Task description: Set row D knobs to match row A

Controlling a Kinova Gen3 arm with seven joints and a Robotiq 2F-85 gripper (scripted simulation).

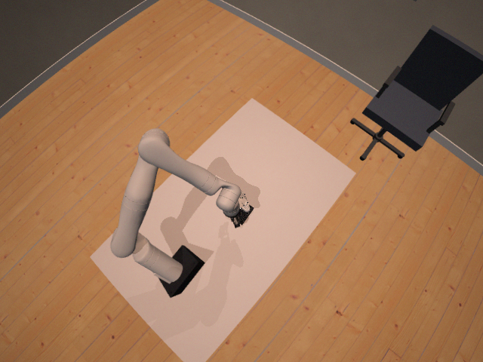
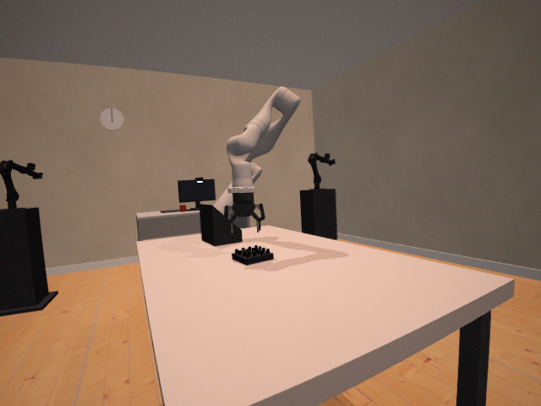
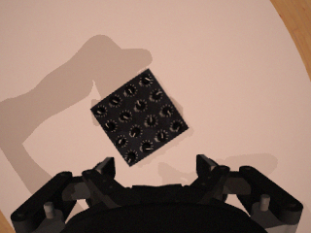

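The knob box (image 3: 139, 116) is a small black square box with a grid of black knobs. It stands flat on the table, turned about diagonal in the wrist view. It also shows in the exterior view (image 2: 253, 255) and, partly hidden by the wrist, in the top view (image 1: 242, 215). My gripper (image 2: 245, 222) hangs above the box with clear air between them, fingers pointing down. It is open and empty; both fingers show at the bottom of the wrist view (image 3: 155, 175). The knob lines and printed names are too small to read.
The arm's black base block (image 2: 218, 225) stands on the table behind the box. An office chair (image 1: 421, 101) is on the floor beyond the table's far corner. Other robot arms on black pedestals (image 2: 318, 211) and a desk with a monitor (image 2: 196, 190) stand off the table.
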